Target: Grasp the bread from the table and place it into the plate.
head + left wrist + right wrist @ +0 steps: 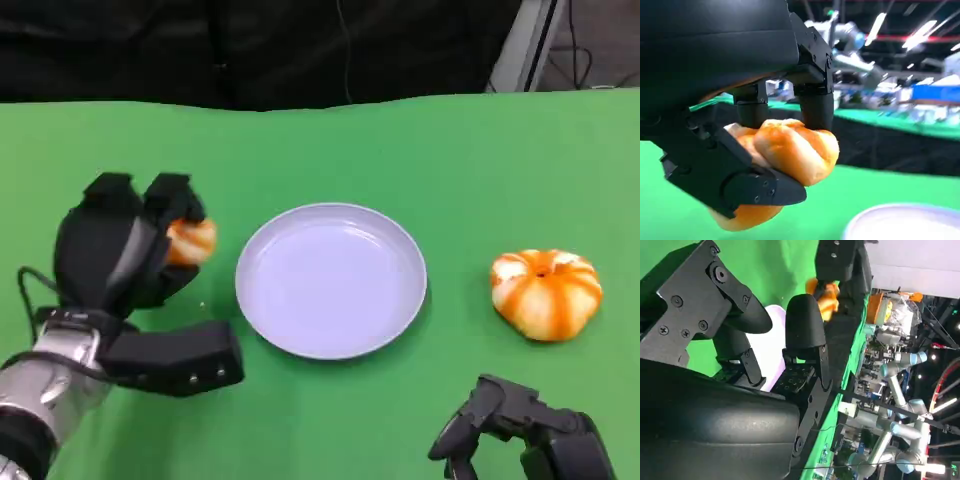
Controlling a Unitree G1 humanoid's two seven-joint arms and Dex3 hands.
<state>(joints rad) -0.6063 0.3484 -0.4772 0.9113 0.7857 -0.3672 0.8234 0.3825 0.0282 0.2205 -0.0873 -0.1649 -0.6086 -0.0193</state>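
the left hand point(125, 250) is gripping the bread point(190, 241) — a golden-orange roll — between its black fingers, and in the head view the roll is showing just past the fingers, on the side facing the plate point(331, 280). the left wrist view is showing the same hold from close in: the bread point(790, 150) is sitting pinched between fingers point(815, 107) pressing on it from one side and a broad black part of the hand point(747, 182) closing on it from the other, with the green worktop point(670, 210) lying well behind it and the pale rim of the plate point(900, 222) showing at the corner. the plate is resting bare on the worktop point(320, 150), near the held bread but apart from it. a small orange-and-white pumpkin point(546, 292) is sitting on the worktop on the far side of the plate, apart from its rim. the right hand point(525, 430) is resting low at the near edge of the worktop, holding nothing — in the right wrist view its fingers point(802, 330) are standing apart, with the pale plate point(771, 350) behind them and the bread point(827, 297) showing small and orange beyond, under the dark shape of the left hand point(840, 260).
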